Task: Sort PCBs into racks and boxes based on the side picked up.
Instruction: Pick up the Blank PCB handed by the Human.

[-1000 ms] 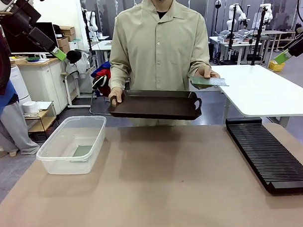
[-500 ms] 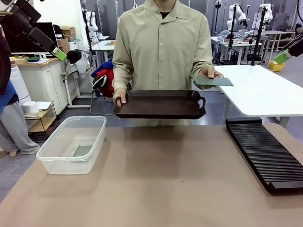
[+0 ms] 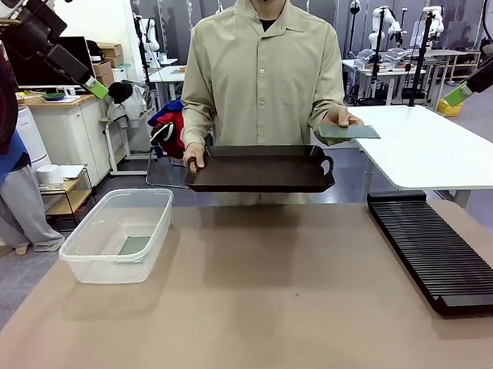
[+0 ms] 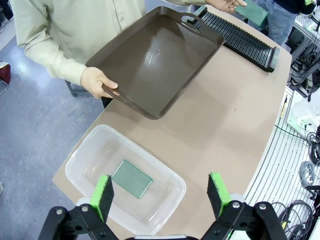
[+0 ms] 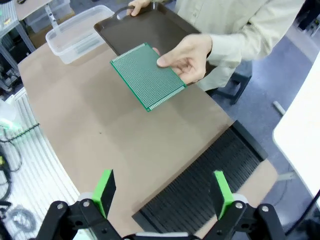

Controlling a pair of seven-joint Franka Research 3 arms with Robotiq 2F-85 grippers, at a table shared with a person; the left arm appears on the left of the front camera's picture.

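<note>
— Well, where are the boards lying, and what is threatening to go wrong?
— A loose board (image 4: 131, 178) is lying flat in the tub (image 3: 119, 233). A second board (image 5: 147, 75) is resting on the person's hand (image 5: 187, 57) beside the tray (image 3: 262, 169). The left pincer (image 4: 161, 187) and right pincer (image 5: 162, 182) are both standing wide, holding nothing. The hand is gripping one edge only, so this board could be slipping during a handover.
— What is hiding from us?
— The rack (image 5: 210, 170) is partly hiding behind the right pincer, and I cannot tell which face the loose board is showing.
</note>
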